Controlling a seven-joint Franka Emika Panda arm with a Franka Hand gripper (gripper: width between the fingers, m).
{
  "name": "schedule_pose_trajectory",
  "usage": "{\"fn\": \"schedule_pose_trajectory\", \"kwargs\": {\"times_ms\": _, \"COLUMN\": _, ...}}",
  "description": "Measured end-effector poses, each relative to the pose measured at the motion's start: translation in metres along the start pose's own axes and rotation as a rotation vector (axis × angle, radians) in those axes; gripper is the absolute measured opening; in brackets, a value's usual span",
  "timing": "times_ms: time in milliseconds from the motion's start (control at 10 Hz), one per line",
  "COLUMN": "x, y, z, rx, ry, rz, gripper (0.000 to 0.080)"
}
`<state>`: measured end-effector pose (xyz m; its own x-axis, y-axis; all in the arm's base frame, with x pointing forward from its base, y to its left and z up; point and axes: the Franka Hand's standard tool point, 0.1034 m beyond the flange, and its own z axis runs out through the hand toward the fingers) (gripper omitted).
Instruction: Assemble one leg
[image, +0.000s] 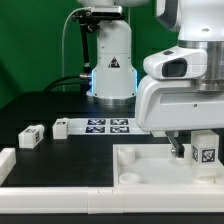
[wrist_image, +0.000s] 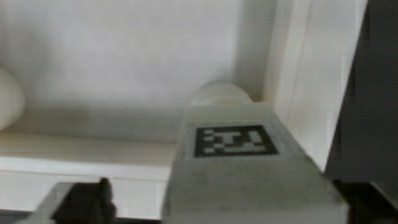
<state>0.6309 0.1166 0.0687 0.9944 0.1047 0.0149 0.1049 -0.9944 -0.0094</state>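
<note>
The leg is in plain view in front of the gripper in the exterior view; up close, the open jaws are at its sides, its tip near the panel's (image: 140, 170) corner.

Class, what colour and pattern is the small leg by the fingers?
Small white stubby plastic leg: white body, black-and-white square tag; best in wrist view.
</note>
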Motion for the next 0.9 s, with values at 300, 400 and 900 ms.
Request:
{"fn": "schedule_pose_trajectory", "kwargs": {"times_ms": 300, "x": -0.0002, "y": 0.0001, "z": 0.0004, "rx": 0.001, "ry": -0.001, "rz": 0.039, "gripper": 0.0290}}
{"fn": "schedule_pose_trajectory", "kwargs": {"times_ms": 400, "x": -0.0003, "y": -0.0003, "z": 0.0012, "rx": 0.005, "ry": -0.001, "rz": 0.127, "gripper": 0.0290}}
{"fn": "schedule_pose_trajectory", "kwargs": {"times_ms": 900, "x": -0.0010, "y": -0.0022, "z": 0.0029, "rx": -0.001, "ry": 0.015, "rz": 0.931, "gripper": 0.0290}}
